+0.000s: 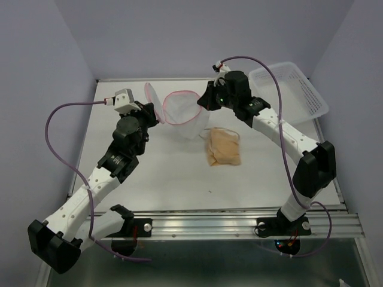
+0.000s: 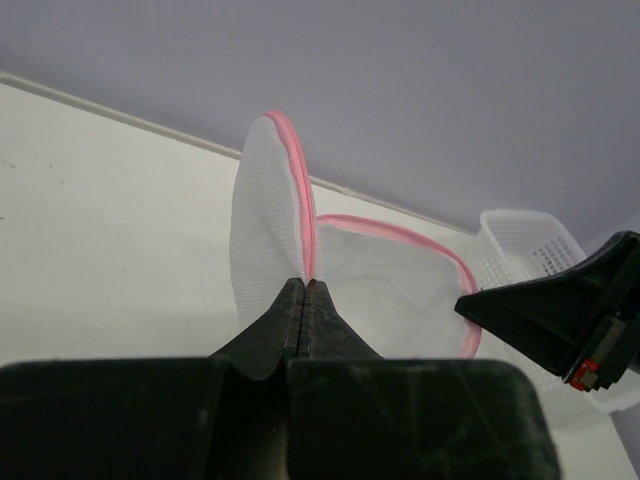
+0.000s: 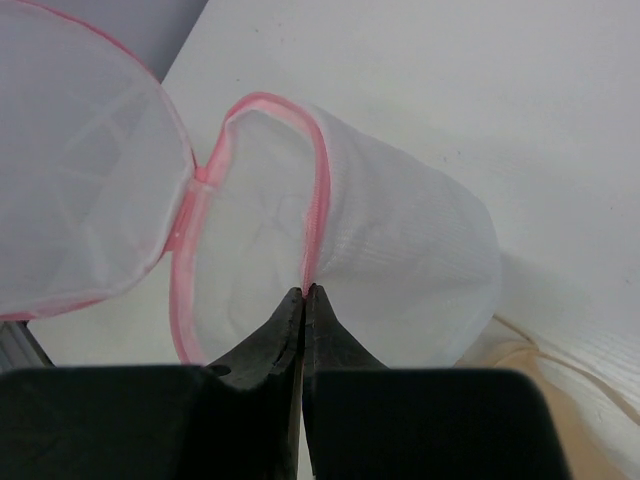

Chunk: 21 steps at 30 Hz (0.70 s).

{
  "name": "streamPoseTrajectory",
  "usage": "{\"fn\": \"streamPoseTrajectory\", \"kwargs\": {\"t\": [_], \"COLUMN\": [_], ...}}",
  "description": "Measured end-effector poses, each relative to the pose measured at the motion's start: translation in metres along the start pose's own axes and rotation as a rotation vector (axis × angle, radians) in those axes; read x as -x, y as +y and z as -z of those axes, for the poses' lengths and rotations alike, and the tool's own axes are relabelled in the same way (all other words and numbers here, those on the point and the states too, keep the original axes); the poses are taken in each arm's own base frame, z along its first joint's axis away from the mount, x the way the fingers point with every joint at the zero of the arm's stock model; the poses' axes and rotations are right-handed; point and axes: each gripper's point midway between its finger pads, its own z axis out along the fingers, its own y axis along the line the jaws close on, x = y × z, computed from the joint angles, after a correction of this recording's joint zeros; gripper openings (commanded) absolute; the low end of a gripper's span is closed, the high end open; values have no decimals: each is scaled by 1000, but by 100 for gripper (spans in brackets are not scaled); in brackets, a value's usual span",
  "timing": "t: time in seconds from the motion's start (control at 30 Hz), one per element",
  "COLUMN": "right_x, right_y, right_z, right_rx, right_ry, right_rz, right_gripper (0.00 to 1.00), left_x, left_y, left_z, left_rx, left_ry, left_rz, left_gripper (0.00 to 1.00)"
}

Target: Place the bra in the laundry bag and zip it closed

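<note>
On my left, the left gripper [image 1: 158, 115] [image 2: 305, 285] has its jaws pressed together on the pink zipper rim of the laundry bag [image 1: 187, 124] [image 2: 395, 290] [image 3: 410, 250], pinching the edge of the round lid [image 1: 150, 95] [image 2: 262, 225] [image 3: 80, 170] away from where it joins the mouth. The lid stands up on edge at the bag's left, swung clear of the opening. The bag itself hangs from the grippers above the table [image 1: 167, 176] with its mouth held wide, and through the mesh I see only white inside it. At the bag's right side, the right gripper [image 1: 201, 104] [image 3: 303, 292] is clamped tight too, its fingertips meeting on the pink rim opposite the left grip, so the right arm holds the mouth while the left holds the lid. The bra [image 1: 223, 148] [image 3: 565, 400] is outside the bag, lying flat on the table just beside it, to the bag's right and a little nearer the arm bases; I cannot tell whether its strap touches the bag's base. Farther right of the bag, well apart from it, the white slotted basket [image 1: 293, 89] [image 2: 520, 240] sits at the table's far corner.
</note>
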Motion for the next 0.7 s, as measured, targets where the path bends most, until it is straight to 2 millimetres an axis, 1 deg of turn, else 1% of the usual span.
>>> {"fn": "streamPoseTrajectory", "kwargs": {"t": [0.1, 0.17, 0.23, 0.27, 0.33, 0.4, 0.5, 0.6, 0.7], "right_x": [0, -7, -16, -26, -39, -57, -81, -111, -131], "right_y": [1, -3, -10, -16, -22, -29, -38, -50, -59], "right_z": [2, 1, -1, -2, -4, -9, -23, -34, -39], "right_rx": [7, -5, -27, -42, -54, -67, -75, -101, -130], "right_ry": [5, 18, 39, 60, 93, 135, 194, 259, 304], "right_rz": [16, 25, 29, 27, 21, 2, -44, -88, -118], "right_gripper": [1, 4, 5, 5, 5, 6, 11, 12, 14], "left_x": [12, 18, 20, 19, 12, 1, -19, -26, -28], "left_y": [10, 17, 25, 28, 34, 37, 39, 40, 40], "left_z": [3, 4, 4, 4, 3, 4, 5, 6, 6], "left_rx": [38, 61, 83, 90, 92, 80, 60, 52, 50], "left_ry": [-37, -52, -60, -59, -47, -22, 27, 46, 48], "left_rz": [8, 11, 11, 10, 4, -6, -26, -32, -31], "left_gripper": [0, 0, 0, 0, 0, 0, 0, 0, 0]}}
